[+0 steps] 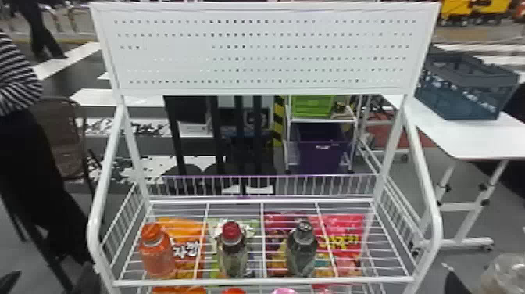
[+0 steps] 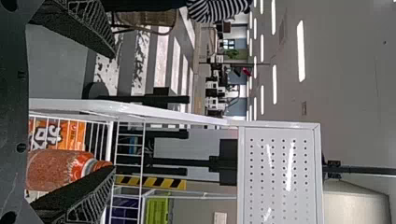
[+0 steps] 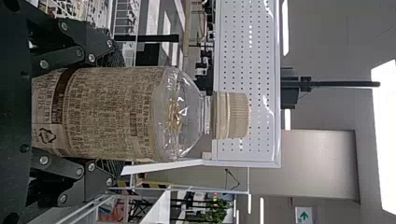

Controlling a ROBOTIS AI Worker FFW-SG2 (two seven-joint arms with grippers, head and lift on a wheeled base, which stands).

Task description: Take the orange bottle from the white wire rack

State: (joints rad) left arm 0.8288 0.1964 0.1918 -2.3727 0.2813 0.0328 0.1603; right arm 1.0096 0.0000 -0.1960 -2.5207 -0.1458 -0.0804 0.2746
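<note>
Your orange bottle [image 1: 157, 256] stands upright on the wire shelf of the white wire rack [image 1: 434, 219], at the shelf's left end, just inside the front rail. Your left tool [image 1: 50, 275] is low at the left of the head view, outside the rack's left side. You have its two fingers spread wide, with nothing between them gripped. In the left wrist view, one finger [image 2: 77, 193] overlaps the edge of the orange bottle near its cap; you cannot tell whether they touch. The other finger [image 2: 77, 25] is well apart from the bottle.

Your right tool [image 1: 455, 284] is at the lower right of the head view, outside the rack's right side. It is closed around a clear bottle with a beige cap [image 3: 173, 116], with one finger on each side of its printed label. You have that bottle upright, its cap on.

On the same shelf as your orange bottle, you have a red-capped bottle [image 1: 233, 250] near the middle and a dark-capped bottle [image 1: 301, 250] farther right, each apart from the next. Snack bags show around and behind the three: an orange bag [image 1: 185, 234], a green bag [image 1: 213, 269] and a red bag [image 1: 343, 234]. Above the shelf, you see the rack's white perforated panel [image 1: 265, 51].
</note>
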